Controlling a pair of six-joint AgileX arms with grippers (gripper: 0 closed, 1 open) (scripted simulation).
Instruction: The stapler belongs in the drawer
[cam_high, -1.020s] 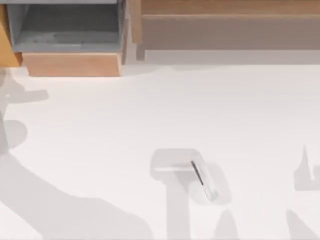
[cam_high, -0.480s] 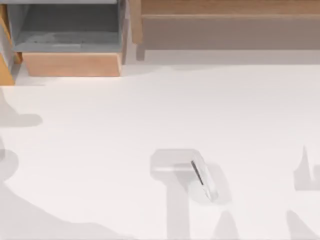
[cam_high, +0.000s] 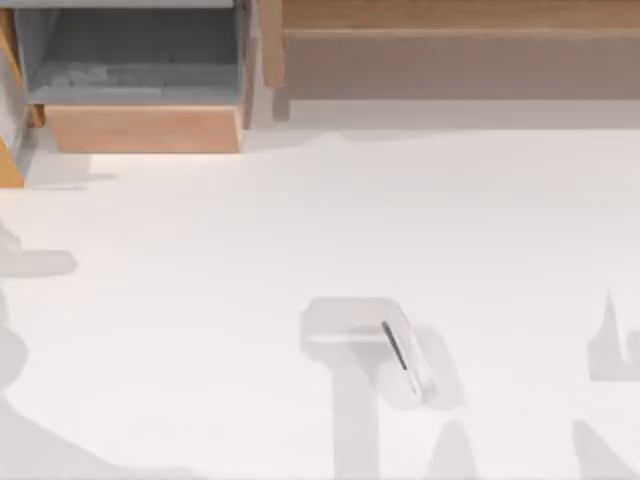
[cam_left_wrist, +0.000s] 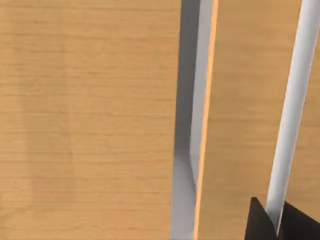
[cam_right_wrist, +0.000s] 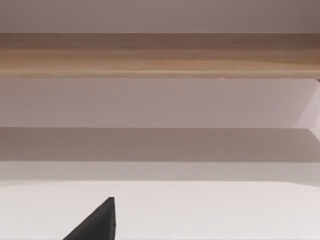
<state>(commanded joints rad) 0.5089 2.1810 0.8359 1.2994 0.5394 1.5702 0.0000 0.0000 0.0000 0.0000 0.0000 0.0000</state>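
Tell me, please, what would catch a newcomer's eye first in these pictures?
Most likely the small pale grey-white stapler with a thin dark strip, lying alone on the white table, right of centre toward the near edge. Next, the open grey compartment above a light tan wood base at the far left corner, beside the wide brown wooden shelf along the far edge.

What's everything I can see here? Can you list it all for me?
stapler: one, pale grey-white with a thin dark strip, lying on the table right of centre, toward the near edge.
drawer: one, orange-tan wood front with a silver bar handle, pulled open at the table's far left, beside an open grey compartment.
shelf: one, wide brown wood, along the far edge at right.
table: one, white.
left arm's jaws: dark tips, close to tan wood panels.
right arm's jaws: one dark tip, facing the shelf.
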